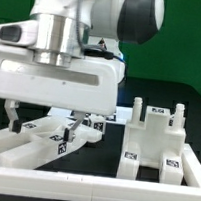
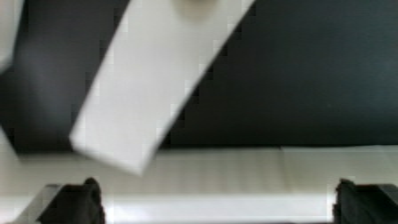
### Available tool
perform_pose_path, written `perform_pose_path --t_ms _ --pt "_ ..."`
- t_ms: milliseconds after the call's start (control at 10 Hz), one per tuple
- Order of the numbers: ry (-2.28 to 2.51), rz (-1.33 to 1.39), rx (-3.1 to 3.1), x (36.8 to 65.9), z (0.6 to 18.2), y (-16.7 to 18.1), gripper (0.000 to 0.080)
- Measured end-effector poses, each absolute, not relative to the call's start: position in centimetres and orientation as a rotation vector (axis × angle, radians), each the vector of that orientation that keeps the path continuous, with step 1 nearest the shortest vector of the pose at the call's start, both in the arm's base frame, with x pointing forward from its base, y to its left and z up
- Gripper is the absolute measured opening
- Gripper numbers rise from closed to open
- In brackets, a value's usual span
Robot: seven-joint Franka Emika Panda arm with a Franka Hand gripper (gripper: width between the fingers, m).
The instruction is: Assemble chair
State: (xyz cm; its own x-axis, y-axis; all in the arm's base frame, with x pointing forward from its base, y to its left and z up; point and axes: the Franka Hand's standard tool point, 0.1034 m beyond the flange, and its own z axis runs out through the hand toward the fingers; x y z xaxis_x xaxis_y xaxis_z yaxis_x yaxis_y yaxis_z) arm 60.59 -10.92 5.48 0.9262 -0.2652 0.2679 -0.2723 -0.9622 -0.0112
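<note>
Rail, long, white, flat-topped (image 1: 90,184): nearest item in the exterior view, running across the bottom of the frame.

Chair pieces, flat, matte white plastic, with small black-and-white square tags (image 1: 47,134): lying low on the black table (image 1: 111,158) at the lower left of the frame, directly under the gripper. How many pieces there are cannot be told.

Chair part, blocky, matte white plastic, tagged, with short upright pegs along its top (image 1: 154,144): standing at the lower right of the frame, well apart from the gripper.

Gripper, white body with two black fingers (image 1: 42,123): hanging just above the flat pieces, left of centre. The jaws stand wide apart with nothing between them. In the wrist view the gripper (image 2: 217,205) shows both dark fingertips (image 2: 71,205) far apart, free of any part.

Bar, long, flat, matte white (image 2: 151,80): seen by the wrist view lying tilted on the dark table (image 2: 302,80), clear of both fingertips. A pale flat surface (image 2: 231,170) lies between the bar and the fingertips; what it is cannot be told.

Robot arm, glossy white (image 1: 87,17): filling the upper left of the exterior frame.

Backdrop, green (image 1: 189,53): farthest, at the upper right.
</note>
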Motion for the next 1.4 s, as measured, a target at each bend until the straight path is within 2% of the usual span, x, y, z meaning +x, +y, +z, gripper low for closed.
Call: perform_pose_path --t_ms 200,500,800,1200,1400 --pt "-0.647 0.325 3.061 59.1 4.4 -10.6 0.0649" --pt "-0.703 0.240 3.083 58.7 3.7 -9.9 0.0649" --pt "-0.668 0.241 3.061 57.5 1.1 -10.5 0.0649" --pt "-0.670 0.231 3.061 57.3 0.8 -10.3 0.0649" --pt "-0.928 0.026 3.063 58.2 1.2 -8.5 0.0649"
